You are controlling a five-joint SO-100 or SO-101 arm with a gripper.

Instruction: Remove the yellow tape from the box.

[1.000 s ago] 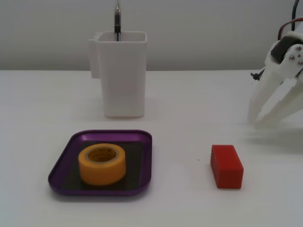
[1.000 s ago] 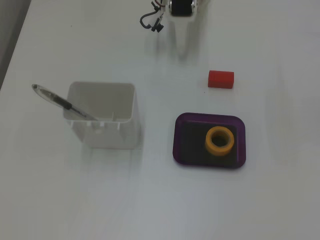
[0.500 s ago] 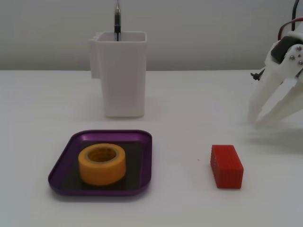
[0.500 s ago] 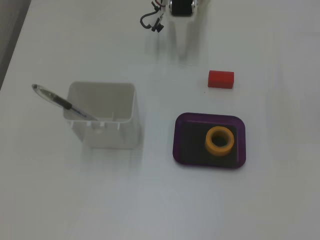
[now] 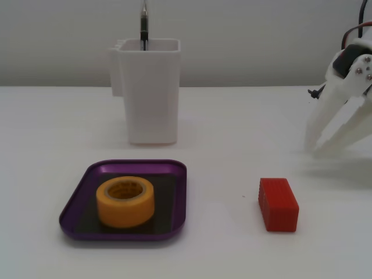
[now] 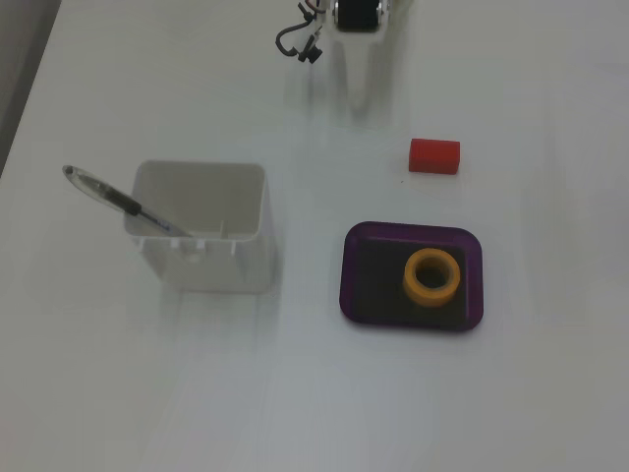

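Tape: the thick roll of orange-yellow tape (image 5: 125,201) with a hollow centre lies flat inside the tray, toward its front in a fixed view; from above (image 6: 432,276) it sits right of the tray's middle.
Tray: the shallow purple metallic box (image 5: 174,192) with rounded corners and a dark flat bottom rests on the white table (image 5: 52,133); seen from above (image 6: 364,270) it is well apart from the arm.
Gripper: the white two-finger gripper (image 5: 310,149) stands at the right edge of a fixed view, fingers pointing down toward the table, closed and holding nothing. From above its base and faint white fingers show at the top edge.
Block: a small red ribbed block (image 5: 278,204) lies between gripper and tray, touching neither (image 6: 434,155).
Container: a tall white rectangular plastic container (image 5: 149,90) stands behind the tray, with a dark pen (image 6: 123,203) leaning in it.
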